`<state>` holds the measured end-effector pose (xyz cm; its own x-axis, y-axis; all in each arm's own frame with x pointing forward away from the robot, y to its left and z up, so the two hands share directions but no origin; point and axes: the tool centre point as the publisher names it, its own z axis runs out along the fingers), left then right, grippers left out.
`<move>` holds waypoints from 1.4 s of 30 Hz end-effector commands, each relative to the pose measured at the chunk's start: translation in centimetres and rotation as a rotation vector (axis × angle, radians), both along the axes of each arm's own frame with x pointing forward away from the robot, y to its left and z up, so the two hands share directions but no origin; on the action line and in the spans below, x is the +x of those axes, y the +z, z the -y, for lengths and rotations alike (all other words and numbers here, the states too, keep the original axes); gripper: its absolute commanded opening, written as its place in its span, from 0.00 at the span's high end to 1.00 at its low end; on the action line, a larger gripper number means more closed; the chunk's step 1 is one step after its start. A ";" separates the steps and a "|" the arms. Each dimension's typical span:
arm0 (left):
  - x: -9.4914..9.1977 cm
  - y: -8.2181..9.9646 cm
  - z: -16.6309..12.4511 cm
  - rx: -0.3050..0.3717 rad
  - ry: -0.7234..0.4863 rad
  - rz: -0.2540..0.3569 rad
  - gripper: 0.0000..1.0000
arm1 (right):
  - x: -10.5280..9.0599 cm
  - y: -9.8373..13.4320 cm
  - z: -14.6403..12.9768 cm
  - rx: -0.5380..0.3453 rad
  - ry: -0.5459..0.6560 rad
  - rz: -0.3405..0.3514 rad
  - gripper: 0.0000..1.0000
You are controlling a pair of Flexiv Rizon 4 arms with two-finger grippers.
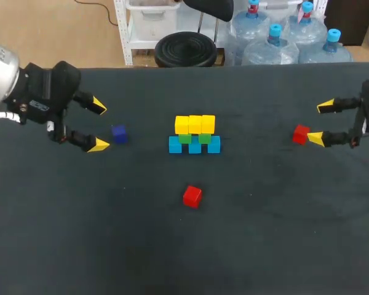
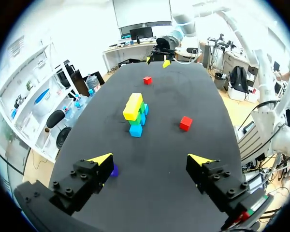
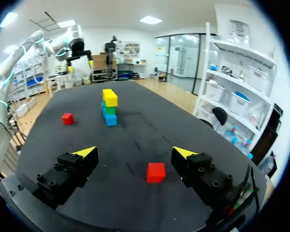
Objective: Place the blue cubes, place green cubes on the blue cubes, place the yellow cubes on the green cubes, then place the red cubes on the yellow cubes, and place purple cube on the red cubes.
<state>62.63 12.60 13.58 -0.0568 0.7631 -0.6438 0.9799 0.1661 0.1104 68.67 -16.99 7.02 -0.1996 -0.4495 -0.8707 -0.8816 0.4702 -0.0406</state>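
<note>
Red cube (image 1: 192, 196) is set toward the table's front edge, with the yellow-topped stack (image 1: 195, 135) beyond it. A second red cube (image 1: 301, 134) is placed just ahead of the wide-spread right gripper (image 1: 320, 123), near the right edge; the left gripper (image 1: 99, 126) is likewise spread.

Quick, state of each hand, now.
Left hand: open, holding nothing; purple cube lies beside it.
Right hand: open, holding nothing; red cube close by, untouched.

Held the left gripper (image 1: 99, 125) wide open at the far left, one finger farther, one nearer, yellow tips pointing right. Held the right gripper (image 1: 320, 123) parted likewise at the far right, tips pointing left.
</note>
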 end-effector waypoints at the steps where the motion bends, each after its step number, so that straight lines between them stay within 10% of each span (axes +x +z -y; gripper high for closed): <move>1: -0.1 0.0 -0.1 -0.004 -0.002 0.004 0.00 | 1.0 -1.8 0.2 0.031 -0.014 0.012 0.00; 23: -0.1 0.0 -0.1 -0.004 -0.002 0.004 0.00 | 3.7 -6.0 0.4 0.013 -0.021 -0.019 0.00; 29: -0.1 0.0 -0.1 -0.004 -0.002 0.004 0.00 | 3.7 -6.5 0.2 0.014 -0.036 -0.024 0.10; 32: -0.1 0.0 -0.1 -0.004 -0.002 0.004 0.00 | 3.7 -6.7 0.1 0.015 -0.038 -0.026 0.33; 42: -0.1 0.0 -0.1 -0.004 -0.002 0.004 0.00 | 4.0 -7.5 0.2 0.017 -0.039 -0.036 0.32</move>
